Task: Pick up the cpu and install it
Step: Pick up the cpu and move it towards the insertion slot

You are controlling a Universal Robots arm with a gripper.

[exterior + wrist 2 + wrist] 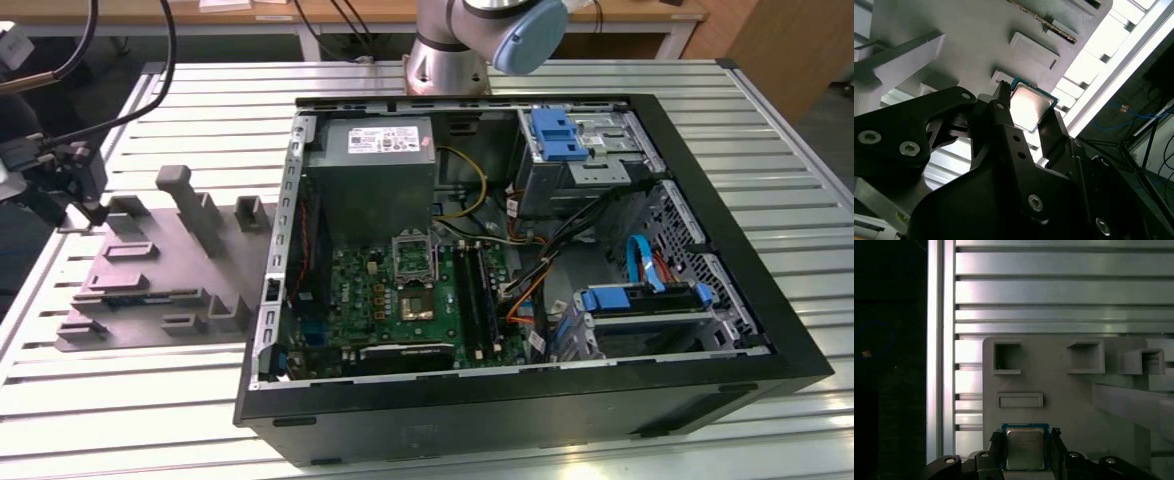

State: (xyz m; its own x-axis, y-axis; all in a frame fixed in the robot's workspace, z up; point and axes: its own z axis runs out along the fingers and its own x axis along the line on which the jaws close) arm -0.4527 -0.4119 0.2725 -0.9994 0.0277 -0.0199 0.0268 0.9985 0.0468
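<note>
The cpu point(1025, 450) is a small square chip with a silvery top and a thin green rim. It sits at the edge of a grey fixture plate point(1064, 395), between the two black fingers of my gripper point(1025, 438). In the second wrist view the fingers press against opposite sides of the cpu point(1028, 107), so my gripper point(1030, 111) looks shut on it. In the exterior view my gripper point(91, 207) is low over the far corner of the plate point(147, 275) at the exterior view's left, well away from the motherboard socket point(415, 300).
An open black computer case point(747, 300) lies on the slatted aluminium table point(801, 150), with the motherboard point(387, 290), a grey power supply point(380, 175), cables and blue drive brackets inside. The plate carries raised blocks and pockets point(187, 195). The arm's base point(454, 50) stands behind the case.
</note>
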